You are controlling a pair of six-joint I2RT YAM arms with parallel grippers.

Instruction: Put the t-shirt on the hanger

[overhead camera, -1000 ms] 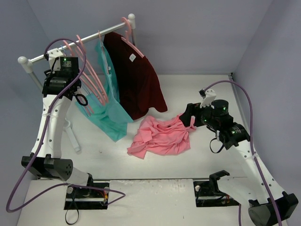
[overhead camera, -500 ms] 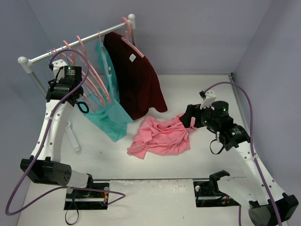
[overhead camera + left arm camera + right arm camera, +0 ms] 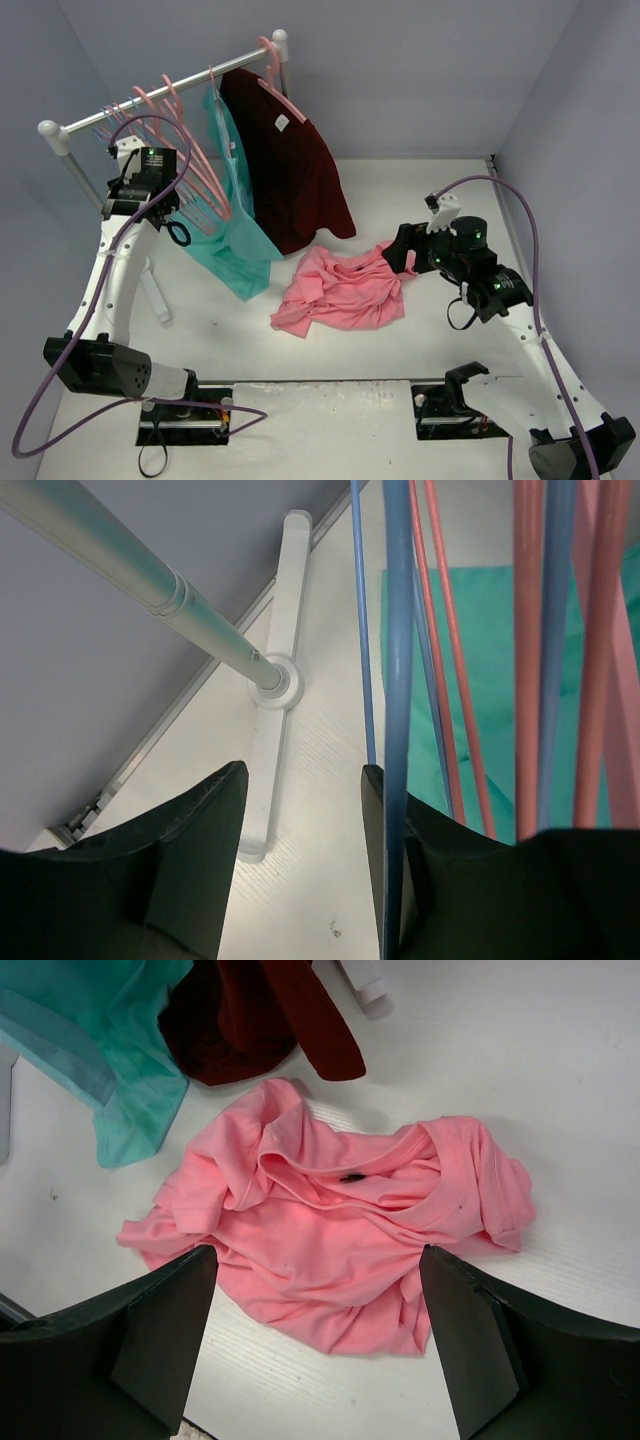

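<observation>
Now part-open left fingers have edged to the hanger; right fingers gape over t-shirt.

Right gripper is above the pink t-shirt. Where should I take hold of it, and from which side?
Probably best at the collar band of the t-shirt, coming straight down with the open right gripper. The shirt lies crumpled on the table, so no edge can be reached from the side, and the collar forms a raised, exposed ridge.

The white table carries the crumpled t-shirt and the rack's white foot.
</observation>
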